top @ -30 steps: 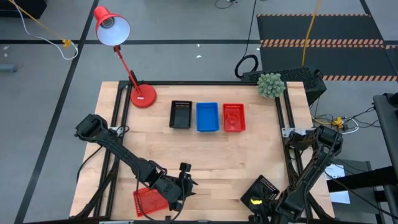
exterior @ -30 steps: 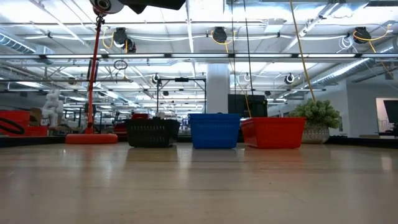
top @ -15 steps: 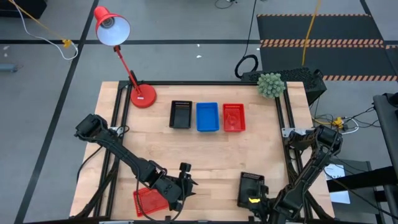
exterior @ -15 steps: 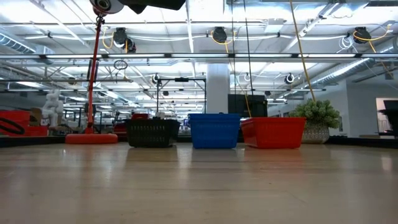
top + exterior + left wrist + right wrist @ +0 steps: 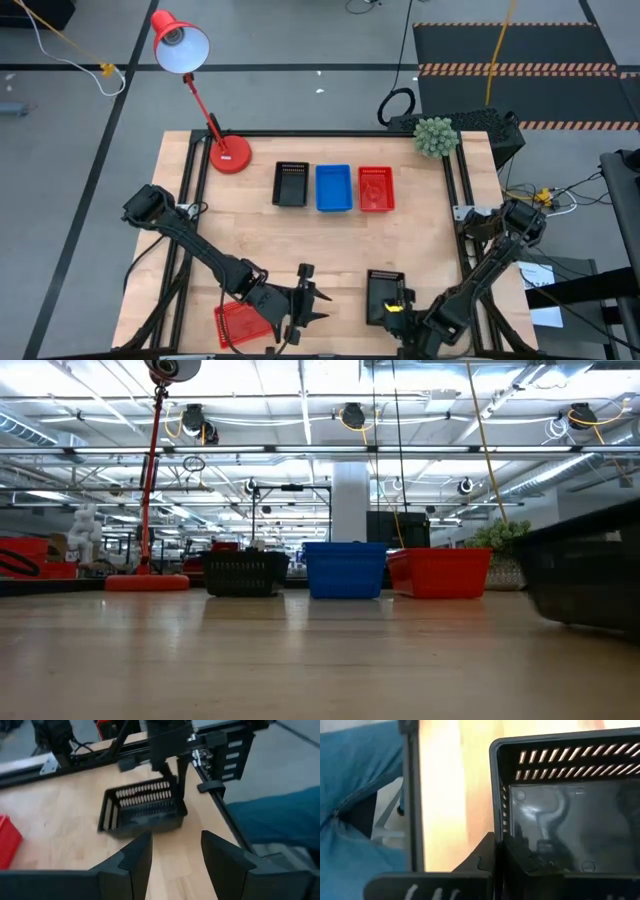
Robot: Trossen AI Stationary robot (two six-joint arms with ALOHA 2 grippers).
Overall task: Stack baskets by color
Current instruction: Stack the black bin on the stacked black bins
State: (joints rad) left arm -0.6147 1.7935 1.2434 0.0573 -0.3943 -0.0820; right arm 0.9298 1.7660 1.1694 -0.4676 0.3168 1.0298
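Observation:
Far across the table three baskets stand in a row on their bases: black (image 5: 291,184), blue (image 5: 333,187), red (image 5: 376,188). Another red basket (image 5: 240,325) lies at the near left, just behind my left gripper (image 5: 312,303), which stands open with nothing between its fingers (image 5: 175,850) and faces a second black basket (image 5: 388,295). My right gripper (image 5: 393,312) is shut on that basket at its near end. The low view shows the same basket large at its right edge (image 5: 590,575). My right gripper holds the black basket by a wall (image 5: 501,827) at its near end. It pinches that wall with one finger (image 5: 520,865) inside the basket and one (image 5: 480,862) outside. The fingers slant down from the right side. I cannot tell whether the base is clear of the table.
A red desk lamp's round base (image 5: 230,155) stands at the far left and a small plant (image 5: 434,136) at the far right corner. A person's blue cloth (image 5: 280,815) shows just past the near edge. Bare wood lies between the far row and the grippers.
My right gripper has gone toward the table's left edge, taking the black basket with it. The basket has turned from slanting to lengthwise, near to far, and has come into the low view's right side. My left gripper has tipped up a little.

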